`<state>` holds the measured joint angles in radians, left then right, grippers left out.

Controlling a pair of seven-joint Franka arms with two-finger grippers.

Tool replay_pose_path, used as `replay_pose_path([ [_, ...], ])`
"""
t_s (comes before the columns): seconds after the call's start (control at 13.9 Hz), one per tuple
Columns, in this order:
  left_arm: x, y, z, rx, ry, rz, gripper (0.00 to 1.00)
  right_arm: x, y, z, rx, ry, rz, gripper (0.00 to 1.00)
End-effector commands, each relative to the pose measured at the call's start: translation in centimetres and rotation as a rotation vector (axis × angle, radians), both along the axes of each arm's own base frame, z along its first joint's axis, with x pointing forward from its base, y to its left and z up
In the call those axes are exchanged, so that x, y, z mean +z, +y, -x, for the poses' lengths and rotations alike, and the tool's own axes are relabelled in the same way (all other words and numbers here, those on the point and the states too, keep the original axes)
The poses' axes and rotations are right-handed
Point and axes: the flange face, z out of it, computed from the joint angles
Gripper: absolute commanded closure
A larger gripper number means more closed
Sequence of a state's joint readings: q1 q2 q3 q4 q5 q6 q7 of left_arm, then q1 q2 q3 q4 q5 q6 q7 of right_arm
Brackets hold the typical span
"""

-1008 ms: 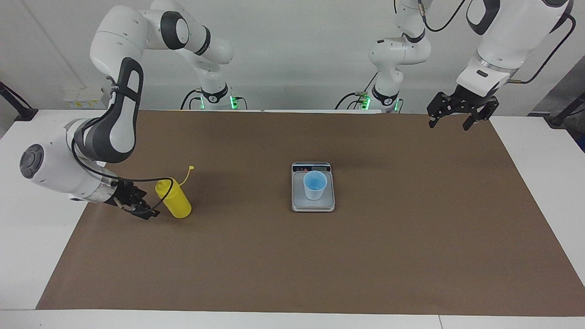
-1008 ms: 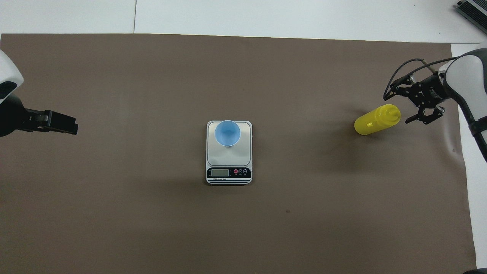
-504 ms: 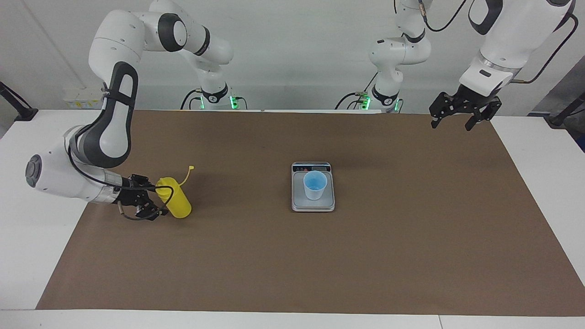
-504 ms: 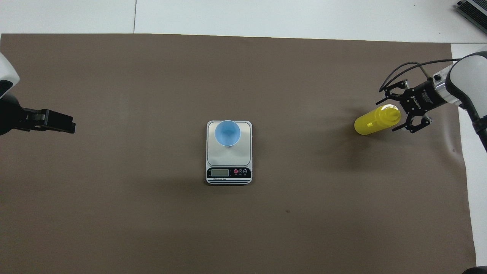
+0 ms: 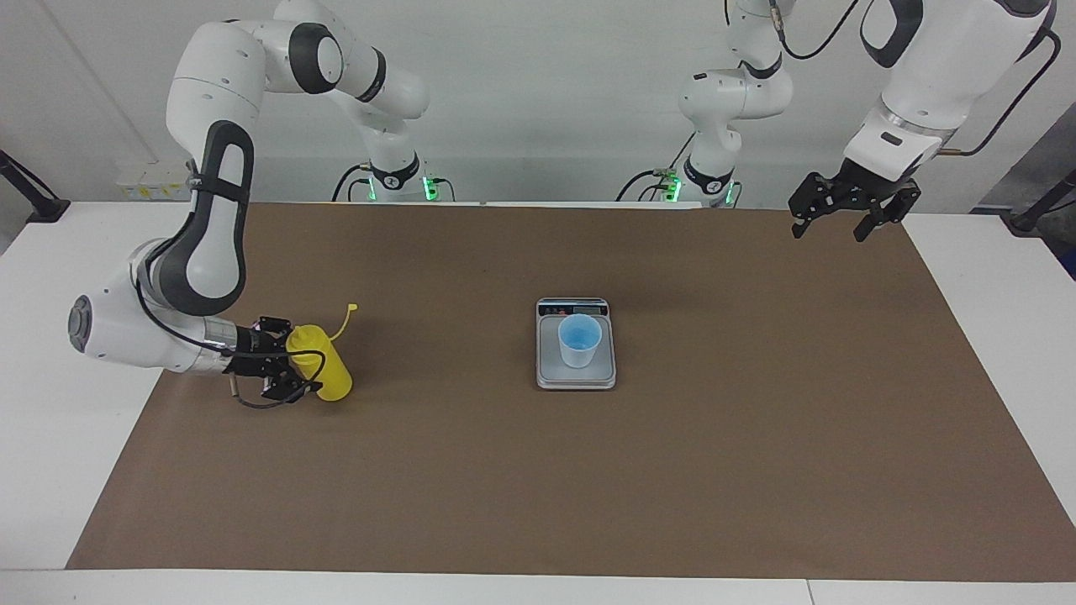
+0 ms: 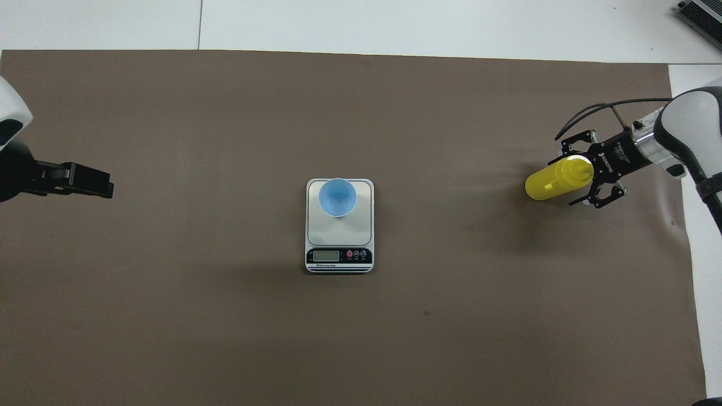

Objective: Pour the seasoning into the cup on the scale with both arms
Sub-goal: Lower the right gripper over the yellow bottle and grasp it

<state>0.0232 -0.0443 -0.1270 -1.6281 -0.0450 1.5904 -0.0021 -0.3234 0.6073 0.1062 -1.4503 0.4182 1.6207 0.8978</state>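
White table (image 5: 50,252), brown mat (image 5: 588,470), scale (image 5: 576,376), bottle (image 5: 324,370).

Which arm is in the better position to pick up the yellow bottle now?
The right arm. The right gripper is open around the yellow bottle, while the left gripper waits, raised, at the left arm's end of the table.

Bare brown mat (image 5: 756,437) surrounds the scale (image 5: 576,370) on every side; only the cup (image 5: 580,340) stands on it.
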Motion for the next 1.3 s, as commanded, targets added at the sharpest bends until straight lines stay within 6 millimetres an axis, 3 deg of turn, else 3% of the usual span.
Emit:
replay_pose_path([
  [0.0, 0.0, 0.2, 0.4, 0.012, -0.016, -0.013, 0.0, 0.3, 0.4, 1.4, -0.044, 0.027, -0.043, 0.0],
  [0.36, 0.0, 0.1, 0.4, 0.01, -0.014, -0.013, 0.0, 0.3, 0.7, 1.9, -0.09, 0.045, -0.094, 0.0],
  [0.43, 0.0, 0.1, 0.4, 0.009, -0.014, -0.013, 0.0, 0.4, 0.7, 1.9, -0.095, 0.043, -0.102, 0.2],
  [0.5, 0.0, 0.1, 0.4, 0.009, -0.014, -0.013, 0.0, 0.7, 0.6, 1.8, -0.122, 0.041, -0.14, 0.79],
  [0.58, 0.0, 0.1, 0.4, 0.009, -0.016, -0.013, 0.0, 0.7, 0.4, 1.8, -0.136, 0.041, -0.147, 1.0],
  [0.94, -0.1, 0.0, 0.3, 0.009, -0.017, -0.013, 0.0, 1.4, 0.2, 1.4, -0.141, 0.02, -0.136, 1.0],
  [1.08, -0.1, 0.0, 0.3, 0.007, -0.017, -0.013, 0.0, 3.8, 1.4, 1.1, -0.131, -0.012, -0.115, 1.0],
  [1.22, -0.1, 0.1, 0.3, 0.007, -0.019, -0.012, 0.0, 6.4, 3.9, 0.4, -0.15, -0.047, -0.067, 1.0],
])
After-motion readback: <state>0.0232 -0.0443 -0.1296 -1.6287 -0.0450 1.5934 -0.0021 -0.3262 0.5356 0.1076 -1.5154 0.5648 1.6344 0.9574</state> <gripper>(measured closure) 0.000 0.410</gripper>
